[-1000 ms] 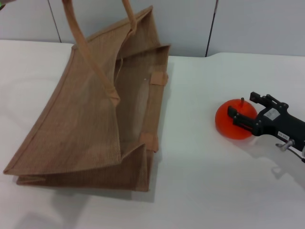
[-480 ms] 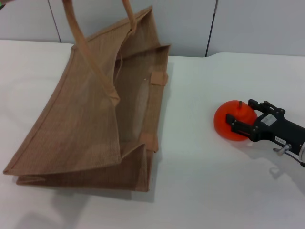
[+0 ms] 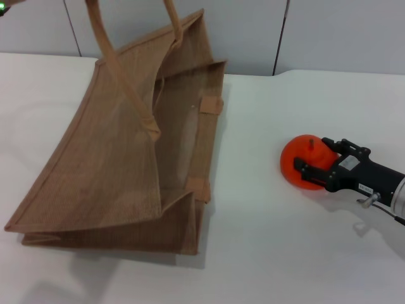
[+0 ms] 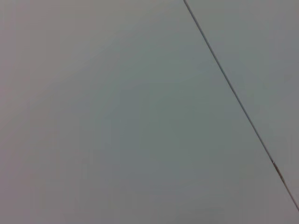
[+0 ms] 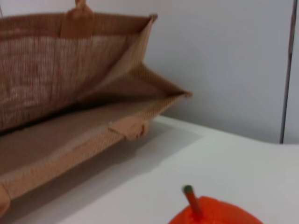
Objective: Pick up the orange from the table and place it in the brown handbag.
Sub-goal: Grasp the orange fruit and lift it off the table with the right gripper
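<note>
1. The orange (image 3: 302, 163) sits on the bench (image 3: 266, 240), well right of the brown handbag (image 3: 120, 158).
2. The right gripper (image 3: 310, 159) straddles it, jaws wide, not yet closed.
3. The bag's mouth gapes, ready to receive.

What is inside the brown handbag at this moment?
The brown handbag lies open on the table, and only its woven inner walls show. Its near wall covers the bottom. The orange is outside, at the right gripper.

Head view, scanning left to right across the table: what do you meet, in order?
brown handbag → orange → right gripper, reaching in from the right edge with its fingers on either side of the orange.
</note>
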Robot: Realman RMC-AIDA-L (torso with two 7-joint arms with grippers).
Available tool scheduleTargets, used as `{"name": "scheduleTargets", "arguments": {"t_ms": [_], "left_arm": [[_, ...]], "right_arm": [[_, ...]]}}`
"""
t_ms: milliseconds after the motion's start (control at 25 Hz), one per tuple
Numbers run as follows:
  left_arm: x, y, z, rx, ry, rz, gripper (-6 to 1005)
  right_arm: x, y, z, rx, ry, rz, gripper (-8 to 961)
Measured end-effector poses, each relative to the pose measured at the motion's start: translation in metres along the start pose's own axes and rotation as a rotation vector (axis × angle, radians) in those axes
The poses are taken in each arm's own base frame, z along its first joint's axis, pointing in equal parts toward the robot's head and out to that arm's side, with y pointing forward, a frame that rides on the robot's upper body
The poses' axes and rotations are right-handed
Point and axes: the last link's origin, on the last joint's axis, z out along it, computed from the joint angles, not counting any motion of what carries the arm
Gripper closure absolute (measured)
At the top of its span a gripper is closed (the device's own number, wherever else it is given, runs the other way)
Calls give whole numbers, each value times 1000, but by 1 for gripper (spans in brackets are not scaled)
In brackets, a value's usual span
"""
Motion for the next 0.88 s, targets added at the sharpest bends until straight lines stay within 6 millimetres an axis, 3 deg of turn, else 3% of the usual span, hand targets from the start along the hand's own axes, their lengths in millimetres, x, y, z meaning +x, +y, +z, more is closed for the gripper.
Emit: {"name": "scheduleTargets", "arguments": {"t_ms": [400,560,880], "left_arm": [[0,0,0,0,0,8,887],[-2,-1,0,2,-5,5,887],[-2,-2,0,5,-6,8,888]], "right_arm": [[-1,-2,6,-18,57,21,180],[-3,-1,6,-25,46,23,282],[-19,7,12,-78,-32,19,380]]}}
